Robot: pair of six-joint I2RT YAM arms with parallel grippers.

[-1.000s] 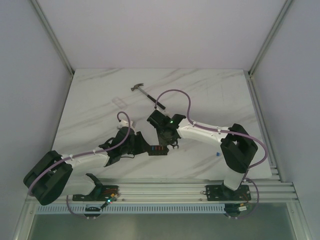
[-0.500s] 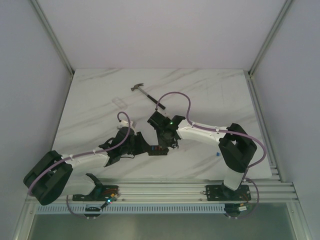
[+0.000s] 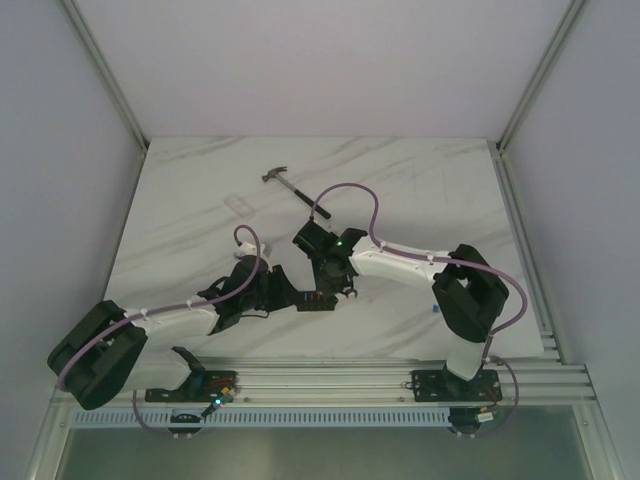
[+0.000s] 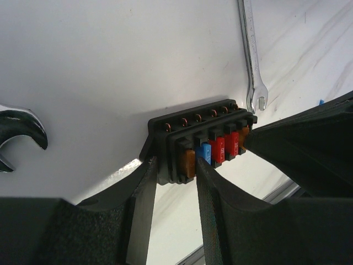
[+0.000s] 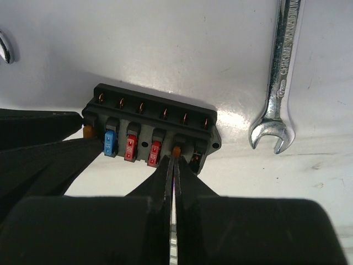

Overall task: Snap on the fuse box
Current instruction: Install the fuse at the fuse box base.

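The fuse box (image 3: 315, 297) is a small black block with blue, red and orange fuses, lying on the white table between the two arms. It also shows in the left wrist view (image 4: 204, 135) and the right wrist view (image 5: 149, 118). My left gripper (image 3: 290, 295) (image 4: 176, 165) is part open around the box's left end, one finger on each side. My right gripper (image 3: 330, 283) (image 5: 175, 160) is shut, and its tips touch an orange fuse (image 5: 177, 150) near the box's right end.
A silver wrench (image 5: 278, 72) (image 4: 251, 55) lies just beyond the box, and another wrench head (image 4: 16, 124) lies to its left. A black-handled hammer (image 3: 295, 190) lies further back. A small clear piece (image 3: 238, 204) and a tiny blue bit (image 3: 437, 310) also lie on the table.
My right gripper has moved slightly left and closer onto the fuse box. The left arm and the box have stayed in place.
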